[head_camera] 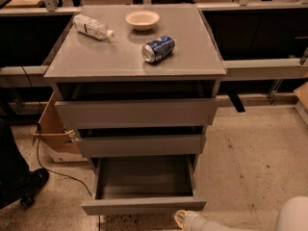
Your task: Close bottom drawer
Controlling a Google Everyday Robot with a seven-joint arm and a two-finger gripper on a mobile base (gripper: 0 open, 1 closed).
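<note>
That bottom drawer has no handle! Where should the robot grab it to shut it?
Probably the flat front panel of the bottom drawer, near its middle, pressed straight from the front: there is no handle, and it sticks out open. The pincer is low, just in front of that panel.
</note>
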